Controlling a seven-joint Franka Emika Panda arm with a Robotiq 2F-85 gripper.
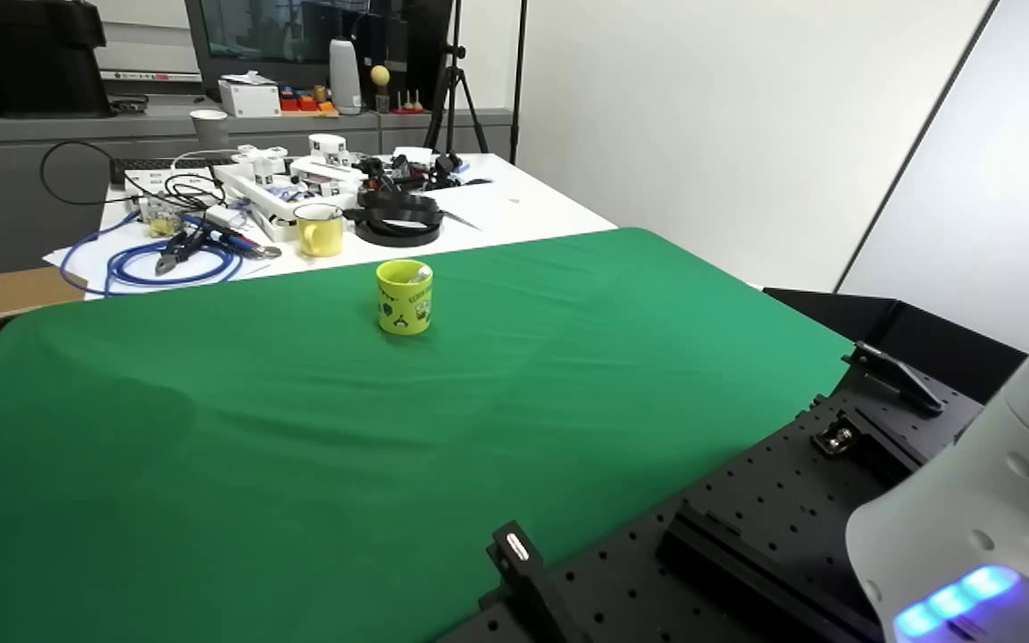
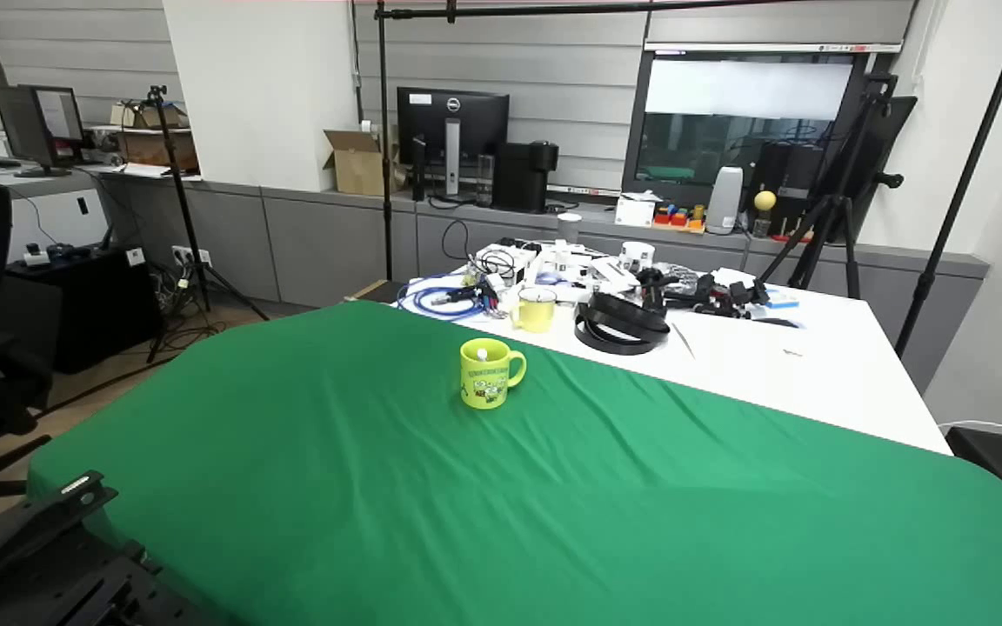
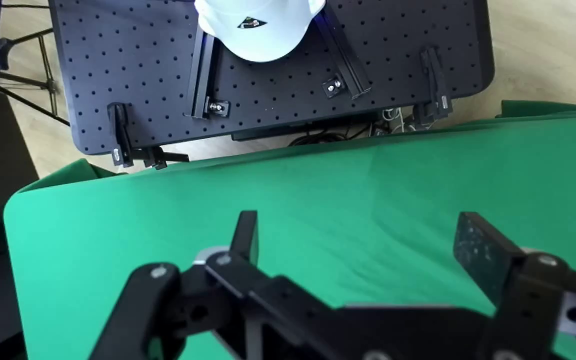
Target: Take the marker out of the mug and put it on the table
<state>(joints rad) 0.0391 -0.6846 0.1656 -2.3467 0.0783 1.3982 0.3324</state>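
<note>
Resting inside upright mug (image 1: 403, 313) on green tabletop (image 1: 479, 446), marker (image 1: 422, 273) shows only pale end; mug perhaps serves as holder, keeping this end reachable. End effector (image 3: 356, 230) spread wide, holding nothing, probably for coming pinch.

We find the marker (image 2: 482, 355), its whitish end showing, inside the upright, yellow-green printed mug (image 1: 404, 305), which stands on the green-clothed table (image 1: 523, 402).
</note>
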